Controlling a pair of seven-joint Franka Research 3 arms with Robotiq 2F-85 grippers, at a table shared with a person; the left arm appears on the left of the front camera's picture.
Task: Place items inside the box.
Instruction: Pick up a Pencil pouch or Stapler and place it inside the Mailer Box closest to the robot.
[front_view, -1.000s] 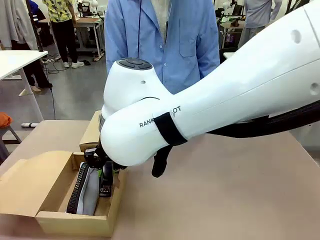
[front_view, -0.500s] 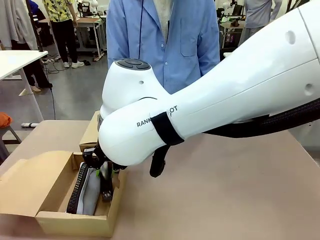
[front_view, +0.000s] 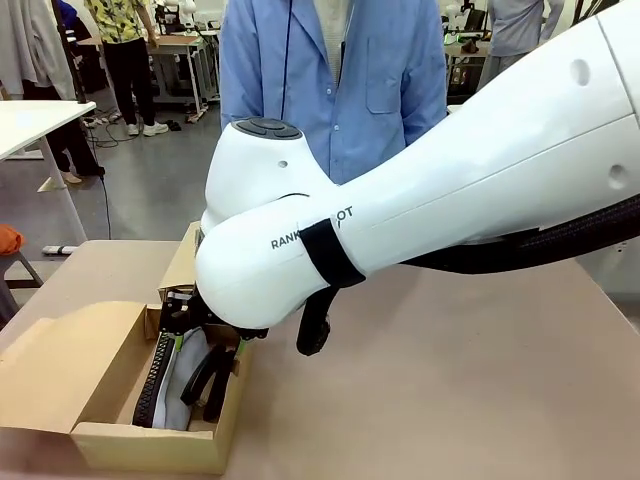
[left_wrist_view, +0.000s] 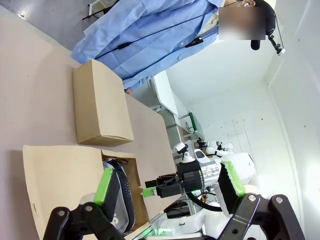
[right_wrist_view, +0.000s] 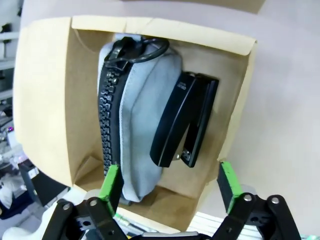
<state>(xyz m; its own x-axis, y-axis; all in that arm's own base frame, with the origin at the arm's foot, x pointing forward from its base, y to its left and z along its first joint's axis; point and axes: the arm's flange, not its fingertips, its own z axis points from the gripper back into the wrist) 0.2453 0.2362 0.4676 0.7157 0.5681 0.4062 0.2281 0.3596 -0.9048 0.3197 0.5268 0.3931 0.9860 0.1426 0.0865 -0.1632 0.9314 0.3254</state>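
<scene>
Well apart and holding nothing, the right arm's fingers (right_wrist_view: 110, 182) hang over the open brown cardboard box (right_wrist_view: 45, 100). Inside it a black stapler (right_wrist_view: 186, 120) lies against the grey zip pencil pouch (right_wrist_view: 142, 110). The left arm's fingers (left_wrist_view: 106, 181) gape wide and empty above the tan bench (left_wrist_view: 30, 90).
</scene>
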